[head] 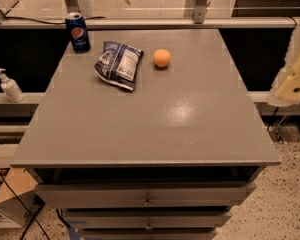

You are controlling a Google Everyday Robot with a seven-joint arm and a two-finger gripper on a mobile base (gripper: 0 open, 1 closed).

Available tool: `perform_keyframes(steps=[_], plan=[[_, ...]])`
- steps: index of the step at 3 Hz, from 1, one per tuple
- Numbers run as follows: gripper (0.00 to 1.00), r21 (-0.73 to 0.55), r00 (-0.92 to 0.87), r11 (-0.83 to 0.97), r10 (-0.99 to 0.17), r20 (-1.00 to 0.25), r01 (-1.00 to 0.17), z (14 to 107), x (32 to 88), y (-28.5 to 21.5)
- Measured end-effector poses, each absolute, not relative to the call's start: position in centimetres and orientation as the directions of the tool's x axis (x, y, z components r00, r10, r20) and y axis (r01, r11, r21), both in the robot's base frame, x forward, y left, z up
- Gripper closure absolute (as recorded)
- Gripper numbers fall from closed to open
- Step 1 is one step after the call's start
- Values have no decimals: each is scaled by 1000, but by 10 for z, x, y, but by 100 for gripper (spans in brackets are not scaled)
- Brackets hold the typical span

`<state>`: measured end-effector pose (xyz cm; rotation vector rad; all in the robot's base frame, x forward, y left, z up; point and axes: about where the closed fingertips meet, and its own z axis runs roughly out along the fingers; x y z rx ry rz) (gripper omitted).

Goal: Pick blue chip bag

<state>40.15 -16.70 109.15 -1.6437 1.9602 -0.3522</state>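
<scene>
Drawers below the front edge; blue chip bag rear-left, well inboard; gripper beyond right edge, grip state unclear.

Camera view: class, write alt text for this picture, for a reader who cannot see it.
A crinkled blue chip bag lies on a grey cabinet top, with a Pepsi can behind it to the left and an orange ball to its right. The robot's gripper hangs at the picture's right edge, beyond the cabinet, well apart from the bag.
</scene>
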Motion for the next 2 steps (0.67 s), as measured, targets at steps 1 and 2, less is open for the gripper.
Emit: perform_keyframes(steps=[1,2], plan=[[0,-529,-99,217,-965,-242,-820,1092,401,-167],[0,-529,-98,217,-965,-245,-820,1092,402,-166]])
